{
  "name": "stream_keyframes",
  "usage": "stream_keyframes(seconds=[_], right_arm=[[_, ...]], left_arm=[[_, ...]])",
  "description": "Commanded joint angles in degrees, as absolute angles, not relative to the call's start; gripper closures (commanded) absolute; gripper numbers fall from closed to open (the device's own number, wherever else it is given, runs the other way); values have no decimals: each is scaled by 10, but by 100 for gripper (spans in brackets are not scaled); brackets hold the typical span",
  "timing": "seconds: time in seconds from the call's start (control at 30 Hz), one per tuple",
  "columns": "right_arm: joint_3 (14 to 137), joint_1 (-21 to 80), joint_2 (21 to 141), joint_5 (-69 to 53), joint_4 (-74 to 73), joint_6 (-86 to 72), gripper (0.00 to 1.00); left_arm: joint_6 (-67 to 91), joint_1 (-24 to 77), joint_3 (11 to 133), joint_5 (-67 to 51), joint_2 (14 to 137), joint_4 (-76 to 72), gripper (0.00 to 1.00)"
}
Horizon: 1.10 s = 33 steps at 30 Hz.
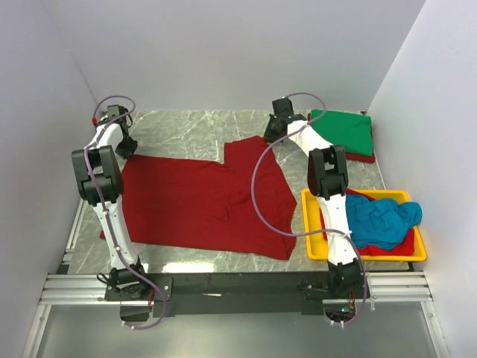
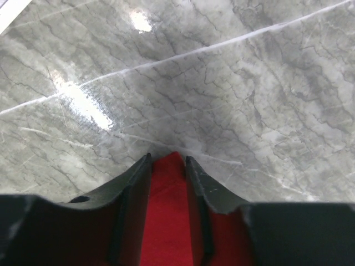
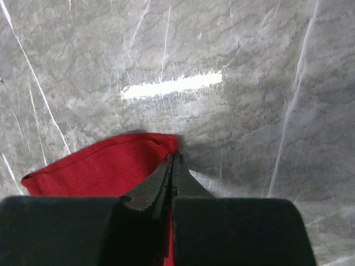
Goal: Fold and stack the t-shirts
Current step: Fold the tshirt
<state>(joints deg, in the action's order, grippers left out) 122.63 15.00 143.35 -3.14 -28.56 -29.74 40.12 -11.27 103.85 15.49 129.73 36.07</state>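
Note:
A dark red t-shirt [image 1: 201, 201] lies spread flat on the marble table. My left gripper [image 1: 125, 147] is at its far left corner. In the left wrist view that gripper [image 2: 167, 158] is open, and the red cloth corner [image 2: 169, 210] lies between its two fingers. My right gripper [image 1: 274, 136] is at the shirt's far right corner. In the right wrist view it [image 3: 173, 156] is shut on the edge of the red cloth [image 3: 105, 166]. A folded green t-shirt [image 1: 343, 130] lies at the back right. A teal blue t-shirt [image 1: 380, 220] lies crumpled in the tray.
The yellow tray [image 1: 313, 224] stands at the front right, with red cloth [image 1: 406, 246] under the teal shirt. Another red cloth [image 1: 361, 157] shows under the green shirt. White walls close in the table on the left, back and right.

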Motion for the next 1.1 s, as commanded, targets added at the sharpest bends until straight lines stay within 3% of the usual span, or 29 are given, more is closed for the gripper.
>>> stream_keyframes(seconds=[0.0,0.23,0.43,1.07], right_arm=[[1215,147,1389,-33,-276,-283,100],[1208,147,1380,-31,-273,-279,100],[1201,140,1361,-33,-267,-289,100],[1338,86,1410,-66,-257,-323,100]], left_arm=[[404,-108,1061,156,1311,367,65],[405,-102,1074,152,1330,376,76],[402,-101,1075,146,1332,375,100],[389,-93,1182,16,1368,322,100]])
